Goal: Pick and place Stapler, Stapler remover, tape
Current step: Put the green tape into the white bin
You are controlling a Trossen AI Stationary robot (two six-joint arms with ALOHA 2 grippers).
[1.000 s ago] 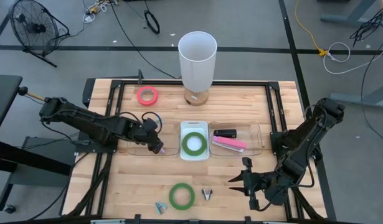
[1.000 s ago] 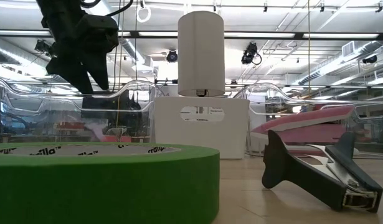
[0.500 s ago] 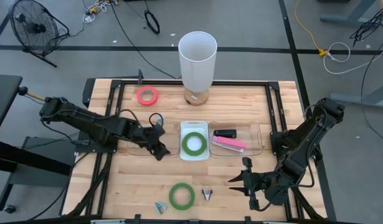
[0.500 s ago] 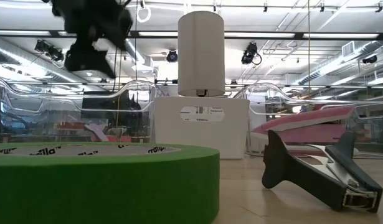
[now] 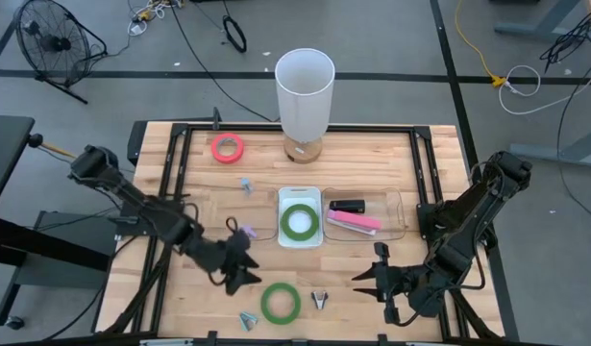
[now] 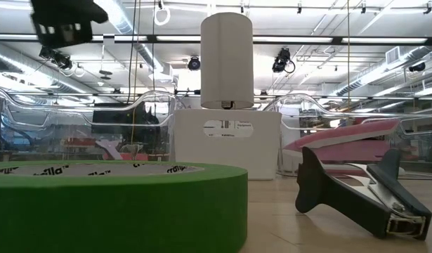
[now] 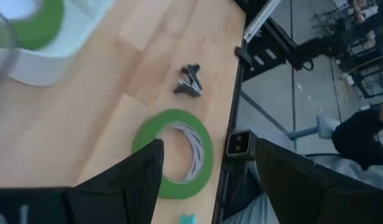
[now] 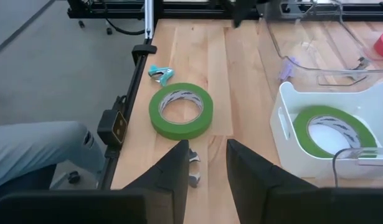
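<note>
A green tape roll (image 5: 280, 302) lies flat on the table near its front edge, also seen in the left wrist view (image 7: 176, 152) and the right wrist view (image 8: 180, 110). My left gripper (image 5: 239, 272) hovers open just left of it, slanting down, holding nothing. A second green roll (image 5: 299, 221) lies in the white bin (image 5: 283, 197), and a red roll (image 5: 228, 147) lies flat at the far left. A teal staple remover (image 5: 247, 319) and a dark one (image 5: 320, 300) flank the front roll. My right gripper (image 5: 372, 279) waits open at the near right.
A tall white cylinder (image 5: 305, 91) stands at the far middle. A black stapler (image 5: 347, 206) and a pink one (image 5: 353, 222) lie in the right clear tray. The left clear tray (image 8: 316, 59) holds a purple remover (image 8: 289, 65), and a bluish one (image 5: 245, 185) lies on the table just behind the tray.
My left gripper has swung from over the left clear tray toward the table's near edge, ending beside the loose green roll. It has tipped from pointing steeply down to a shallower slant, and its fingers stay open. My right arm has kept still.
</note>
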